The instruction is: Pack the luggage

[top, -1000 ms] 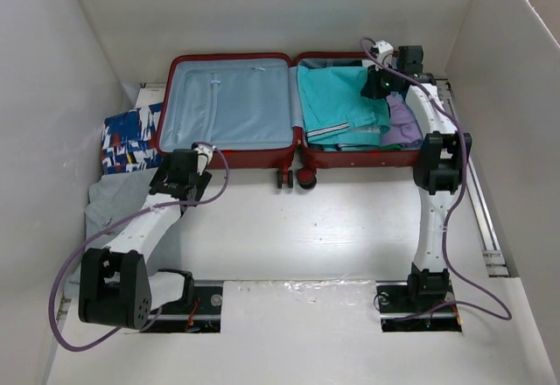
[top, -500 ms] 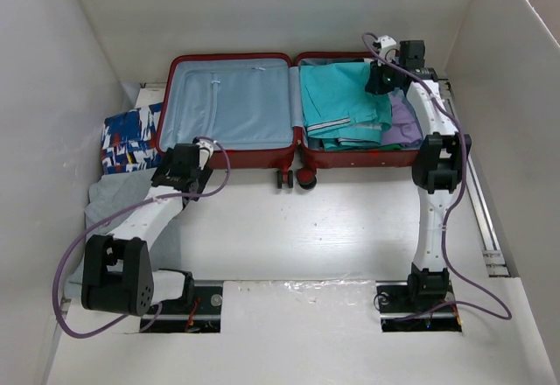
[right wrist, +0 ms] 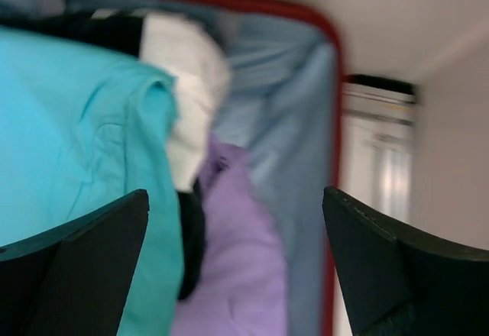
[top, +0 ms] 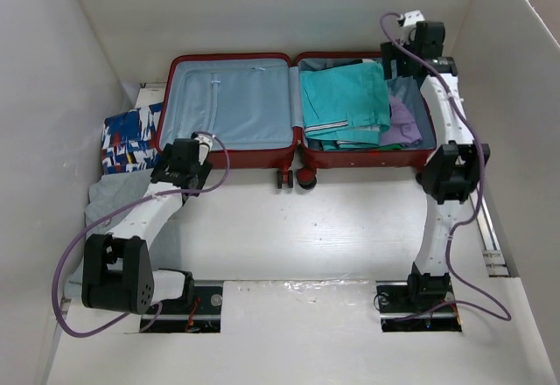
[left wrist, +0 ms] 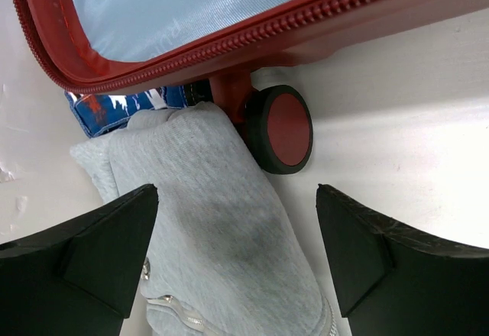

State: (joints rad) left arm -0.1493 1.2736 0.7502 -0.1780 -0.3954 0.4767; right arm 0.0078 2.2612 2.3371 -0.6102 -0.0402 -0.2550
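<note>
The luggage (top: 232, 105) lies open flat at the back of the table, its left half showing bare pale blue lining. Its right half holds a folded teal garment (top: 343, 96) and a purple one (top: 402, 122). My right gripper (top: 404, 59) hangs open over that half's back right corner with nothing between its fingers. In the right wrist view, this gripper (right wrist: 235, 195) has the teal garment (right wrist: 69, 122), a white piece (right wrist: 187, 84) and the purple cloth (right wrist: 233, 275) below it. My left gripper (left wrist: 237, 198) is open above a grey garment (left wrist: 214, 237), beside a luggage wheel (left wrist: 286, 128).
A blue patterned garment (top: 129, 136) lies left of the luggage, with the grey garment (top: 114, 197) in front of it. White walls close in both sides and the back. A metal rail (top: 486, 227) runs along the right wall. Luggage wheels (top: 302, 178) stick out at the front.
My right gripper has opened, letting go of the teal garment, and has risen back and to the right. The left arm has shifted only slightly.
</note>
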